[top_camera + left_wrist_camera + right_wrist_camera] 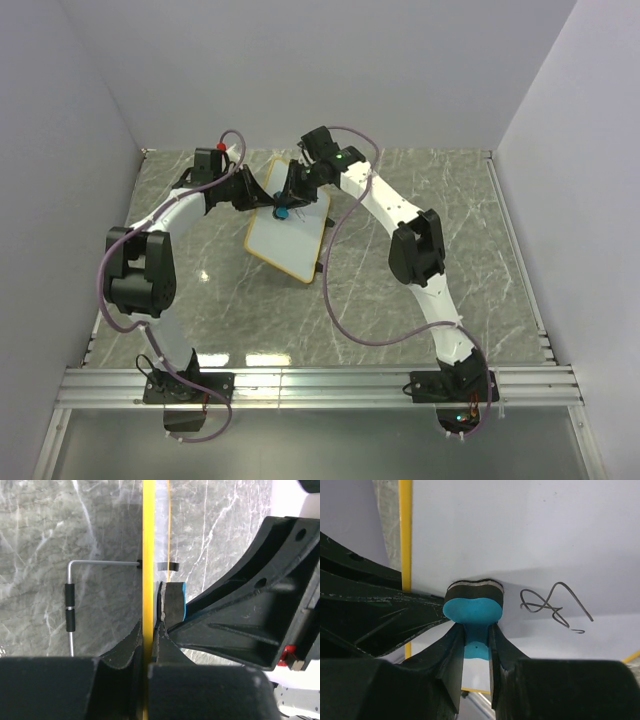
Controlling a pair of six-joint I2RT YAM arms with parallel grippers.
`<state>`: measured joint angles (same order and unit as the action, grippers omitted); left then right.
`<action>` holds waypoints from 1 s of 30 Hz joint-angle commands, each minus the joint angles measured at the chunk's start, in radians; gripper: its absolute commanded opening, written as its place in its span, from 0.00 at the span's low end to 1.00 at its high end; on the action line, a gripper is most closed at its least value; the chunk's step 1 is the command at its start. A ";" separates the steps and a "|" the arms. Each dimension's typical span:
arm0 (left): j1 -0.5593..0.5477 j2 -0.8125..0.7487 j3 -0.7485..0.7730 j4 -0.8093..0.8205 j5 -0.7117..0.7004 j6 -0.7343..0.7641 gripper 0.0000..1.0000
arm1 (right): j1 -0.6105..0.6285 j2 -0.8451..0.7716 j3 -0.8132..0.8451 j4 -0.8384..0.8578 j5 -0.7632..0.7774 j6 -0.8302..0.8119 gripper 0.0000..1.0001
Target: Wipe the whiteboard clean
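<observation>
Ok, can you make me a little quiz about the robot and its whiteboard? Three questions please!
1. True or false: the right gripper is holding the blue eraser.
2. What is the left gripper pinching? A) a marker B) the edge of the whiteboard C) nothing at all
3. Fill in the gap: the scribble next to the eraser is drawn in ____ ink.

Key: 1 true. 2 B. 3 black.
</observation>
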<state>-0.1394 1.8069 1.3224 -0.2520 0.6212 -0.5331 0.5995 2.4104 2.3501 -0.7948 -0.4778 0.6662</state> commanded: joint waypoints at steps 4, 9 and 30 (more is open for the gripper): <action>-0.101 0.074 -0.035 -0.231 -0.021 0.119 0.00 | 0.016 0.058 -0.063 0.109 -0.007 0.043 0.00; -0.101 0.077 -0.015 -0.248 -0.017 0.136 0.00 | -0.013 0.003 -0.280 0.081 0.036 -0.016 0.00; -0.115 0.114 0.001 -0.303 -0.028 0.202 0.00 | -0.067 0.102 -0.065 0.224 -0.076 0.191 0.00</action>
<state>-0.1410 1.8400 1.3804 -0.3103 0.6300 -0.4904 0.4747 2.4100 2.1738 -0.8188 -0.5377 0.7235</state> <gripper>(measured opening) 0.061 0.279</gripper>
